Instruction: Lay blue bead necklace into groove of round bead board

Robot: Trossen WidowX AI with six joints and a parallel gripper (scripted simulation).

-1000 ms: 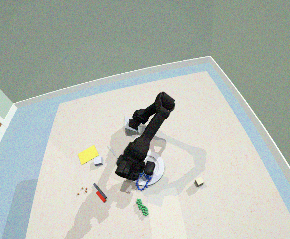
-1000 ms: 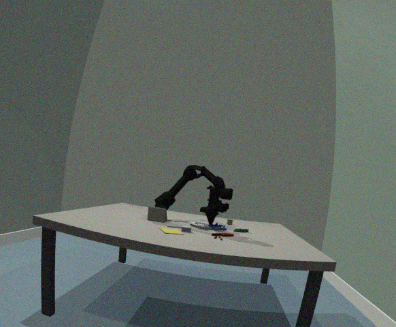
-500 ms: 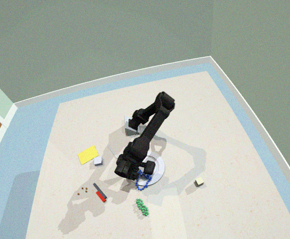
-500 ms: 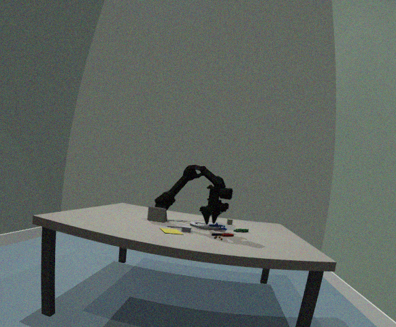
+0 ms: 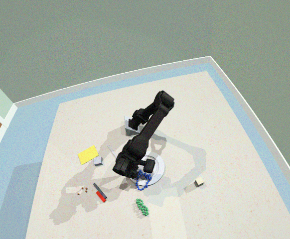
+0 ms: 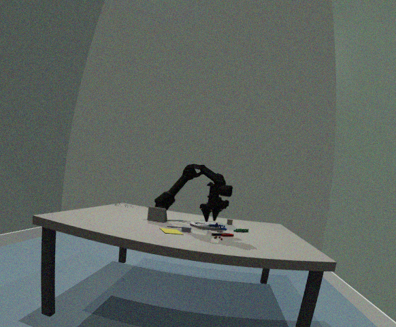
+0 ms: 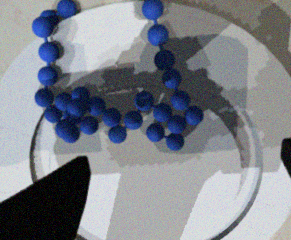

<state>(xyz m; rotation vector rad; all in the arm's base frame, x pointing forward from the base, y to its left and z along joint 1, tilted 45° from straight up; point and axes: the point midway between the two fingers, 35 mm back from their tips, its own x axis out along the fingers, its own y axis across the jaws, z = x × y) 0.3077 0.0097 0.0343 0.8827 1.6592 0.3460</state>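
Note:
The blue bead necklace (image 5: pixel 140 189) (image 6: pixel 216 225) (image 7: pixel 111 117) lies partly on the round bead board (image 5: pixel 161 168) (image 7: pixel 5 145). In the wrist view, its near part is bunched in crooked rows across the far part of the ring groove, some beads inside the ring. Two strands run from there over the board's far rim, and in the top view the loop's end lies past the rim. My gripper (image 6: pixel 210 220) (image 7: pixel 184 156) is open and empty, its fingers wide apart above the board, on the near side of the bunched beads. In the top view the arm hides the fingertips and part of the board.
A green bead string (image 5: pixel 142 206) (image 6: pixel 241 230) lies beyond the necklace. A red and black stick (image 5: pixel 100 196), small brown beads (image 5: pixel 86 190), a grey block (image 5: pixel 97 161), a yellow sheet (image 5: pixel 88 155) and a thin pale rod (image 5: pixel 111 151) lie left. A cream cube (image 5: pixel 199 181) stands right.

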